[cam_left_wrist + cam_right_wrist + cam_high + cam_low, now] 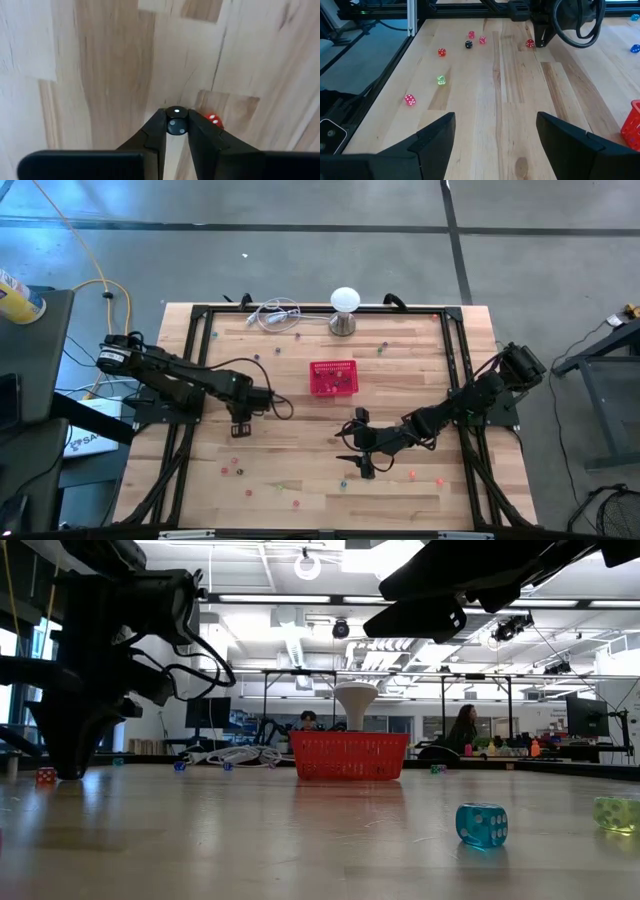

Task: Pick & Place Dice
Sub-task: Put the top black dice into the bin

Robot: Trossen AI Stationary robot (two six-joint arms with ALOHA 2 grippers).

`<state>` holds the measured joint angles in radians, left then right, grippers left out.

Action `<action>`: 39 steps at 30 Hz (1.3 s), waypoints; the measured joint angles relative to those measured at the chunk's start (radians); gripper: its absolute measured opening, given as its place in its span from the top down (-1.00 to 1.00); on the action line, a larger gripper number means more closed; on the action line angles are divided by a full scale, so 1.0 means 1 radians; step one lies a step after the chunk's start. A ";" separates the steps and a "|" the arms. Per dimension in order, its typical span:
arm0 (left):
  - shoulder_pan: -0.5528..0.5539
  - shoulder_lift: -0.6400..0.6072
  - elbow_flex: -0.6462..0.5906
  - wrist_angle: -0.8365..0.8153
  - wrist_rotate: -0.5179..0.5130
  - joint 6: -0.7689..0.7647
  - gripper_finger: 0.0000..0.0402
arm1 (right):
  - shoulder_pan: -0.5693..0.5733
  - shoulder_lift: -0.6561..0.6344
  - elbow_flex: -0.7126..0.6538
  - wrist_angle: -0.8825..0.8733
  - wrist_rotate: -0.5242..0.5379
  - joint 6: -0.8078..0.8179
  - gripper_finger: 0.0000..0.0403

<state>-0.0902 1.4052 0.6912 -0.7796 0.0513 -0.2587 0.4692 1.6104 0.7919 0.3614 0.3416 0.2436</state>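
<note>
From above, we are looking at a pale wooden table (300, 480) on a grey concrete floor, with a red mesh basket (333, 378) at its centre, a white ball lamp (344, 310) at the far edge and dice (238, 473) lying scattered. The left gripper (241, 429) is pressing down left of the basket. The right gripper (356, 445) is hovering with fingers spread wide.

At table height, we are seeing a blue die (481, 824) lying near, with a lit workshop and seated people behind.

The left wrist view is showing the fingers clamped on a dark die (176, 121), a red die (214, 120) just beside.

The right wrist view is showing pink, red and green dice on the planks.
</note>
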 joint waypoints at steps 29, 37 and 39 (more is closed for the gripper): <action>0.278 0.175 0.390 0.353 0.154 0.258 0.72 | -0.001 0.000 0.000 0.023 0.022 0.015 -0.34; 0.275 0.327 0.527 0.361 0.105 0.319 0.72 | 0.000 0.000 0.000 0.024 0.016 0.018 -0.34; 0.266 0.327 0.534 0.374 0.013 0.318 0.72 | 0.000 0.000 0.000 0.026 0.016 0.020 -0.34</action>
<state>0.1758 1.7325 1.2251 -0.4060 0.0641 0.0589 0.4690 1.6104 0.7918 0.3873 0.3573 0.2640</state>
